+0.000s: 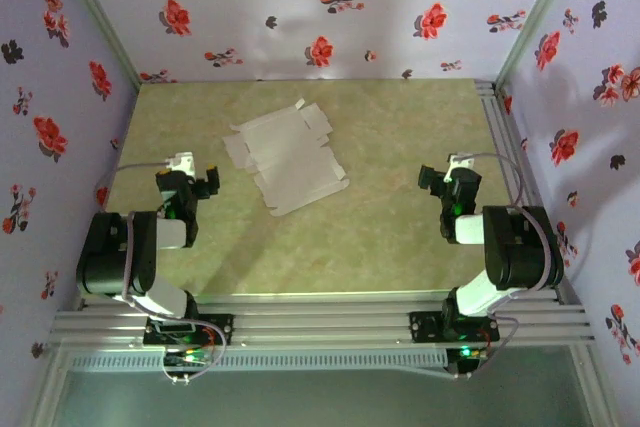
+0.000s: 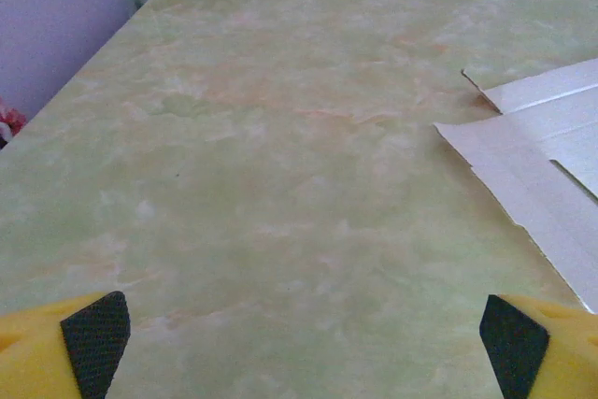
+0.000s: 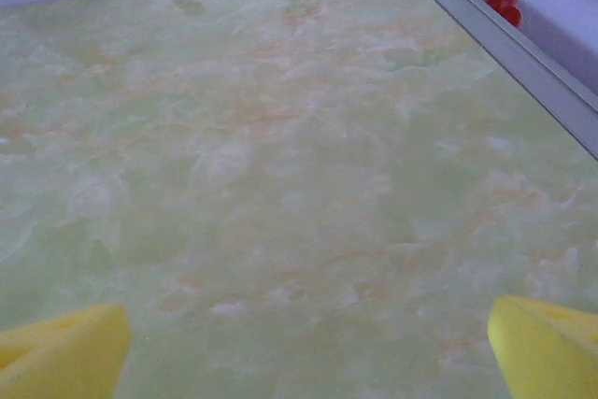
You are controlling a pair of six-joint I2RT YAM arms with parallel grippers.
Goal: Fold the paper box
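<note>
The paper box [image 1: 285, 157] lies flat and unfolded on the green marbled table [image 1: 400, 137], whitish-grey face up, a little left of centre. Its near-left flaps reach into the right side of the left wrist view as the paper box [image 2: 542, 151]. My left gripper [image 1: 205, 185] stands open to the left of the sheet, apart from it, yellow fingertips [image 2: 93, 338] wide with bare table between them. Well to the right of the sheet, my right gripper [image 1: 437, 183] is open too, its yellow fingertips [image 3: 547, 343] spread over bare table.
Floral walls close in the table on three sides. A metal rail [image 1: 497, 127] runs along the right edge, seen as the rail [image 3: 523, 39] in the right wrist view. Aluminium bars [image 1: 320, 322] carry both arm bases at the near edge.
</note>
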